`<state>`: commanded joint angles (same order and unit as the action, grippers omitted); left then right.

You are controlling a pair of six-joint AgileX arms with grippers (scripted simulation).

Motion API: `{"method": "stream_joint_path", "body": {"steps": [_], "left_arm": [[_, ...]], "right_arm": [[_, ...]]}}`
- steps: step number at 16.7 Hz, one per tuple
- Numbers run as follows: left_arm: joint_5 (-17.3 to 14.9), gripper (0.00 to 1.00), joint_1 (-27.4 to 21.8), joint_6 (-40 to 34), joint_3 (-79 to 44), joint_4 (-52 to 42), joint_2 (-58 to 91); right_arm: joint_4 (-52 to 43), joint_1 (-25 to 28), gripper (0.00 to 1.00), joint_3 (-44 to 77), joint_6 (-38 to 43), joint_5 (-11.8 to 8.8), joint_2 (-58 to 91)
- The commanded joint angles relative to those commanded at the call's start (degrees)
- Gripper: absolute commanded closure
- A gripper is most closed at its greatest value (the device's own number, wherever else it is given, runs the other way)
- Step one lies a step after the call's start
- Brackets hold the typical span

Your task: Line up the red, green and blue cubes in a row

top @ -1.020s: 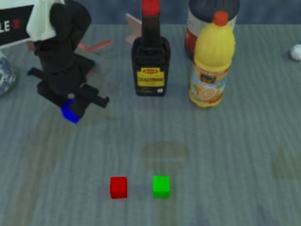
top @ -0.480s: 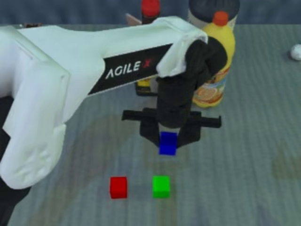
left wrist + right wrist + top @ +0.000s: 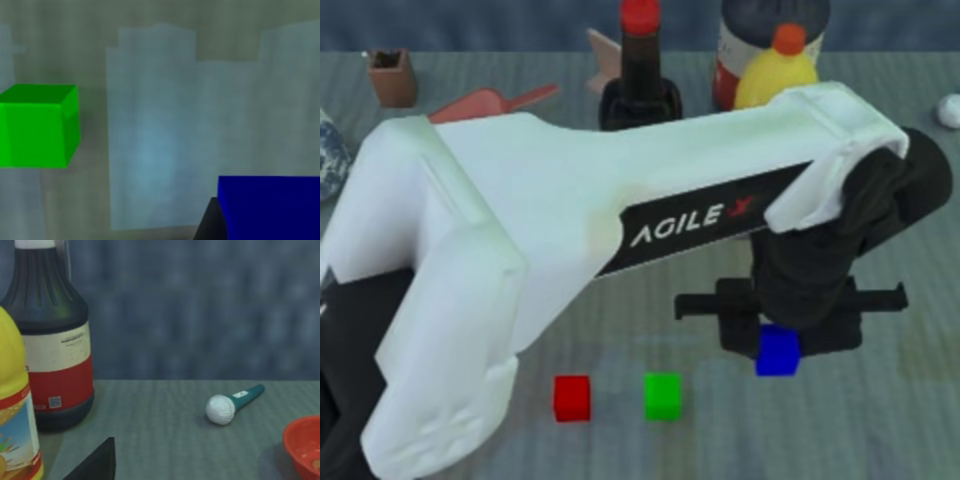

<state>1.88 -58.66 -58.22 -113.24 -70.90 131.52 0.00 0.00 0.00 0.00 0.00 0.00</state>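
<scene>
Rendered sim tabletop, not a real room: flat grey-green woven-look table (image 3: 880, 180) against a plain dark blue backdrop. Clutter reads like kitchen props: dark seasoning bottle (image 3: 640, 70) with red cap, yellow juice bottle (image 3: 777, 70), big dark jug with red-and-white label (image 3: 55, 340), red bowl (image 3: 305, 445), small brown box (image 3: 392, 77). No walls, fixtures or furniture visible.
</scene>
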Motion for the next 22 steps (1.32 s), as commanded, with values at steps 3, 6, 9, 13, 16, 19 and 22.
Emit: {"method": "stream_joint_path", "body": {"steps": [3, 6, 9, 13, 16, 19, 22], "left_arm": [[0.0, 1.0, 0.0, 0.0, 0.0, 0.0, 0.0], [-0.2, 1.0, 0.1, 0.3, 0.9, 1.1, 0.0], [-0.3, 1.0, 0.0, 0.5, 4.6, 6.3, 1.2], [-0.1, 1.0, 0.2, 0.3, 9.7, 13.2, 3.3], [0.0, 1.0, 0.2, 0.3, 10.1, 13.6, 3.5], [0.0, 0.85, 0.2, 0.3, 10.1, 13.6, 3.5], [0.0, 0.62, 0.2, 0.3, 10.1, 13.6, 3.5]], "right_arm": [[0.0, 0.0, 0.0, 0.0, 0.0, 0.0, 0.0], [0.0, 0.0, 0.0, 0.0, 0.0, 0.0, 0.0], [0.0, 0.0, 0.0, 0.0, 0.0, 0.0, 0.0], [0.0, 0.0, 0.0, 0.0, 0.0, 0.0, 0.0], [0.0, 0.0, 0.0, 0.0, 0.0, 0.0, 0.0], [0.0, 0.0, 0.0, 0.0, 0.0, 0.0, 0.0], [0.0, 0.0, 0.0, 0.0, 0.0, 0.0, 0.0]]}}
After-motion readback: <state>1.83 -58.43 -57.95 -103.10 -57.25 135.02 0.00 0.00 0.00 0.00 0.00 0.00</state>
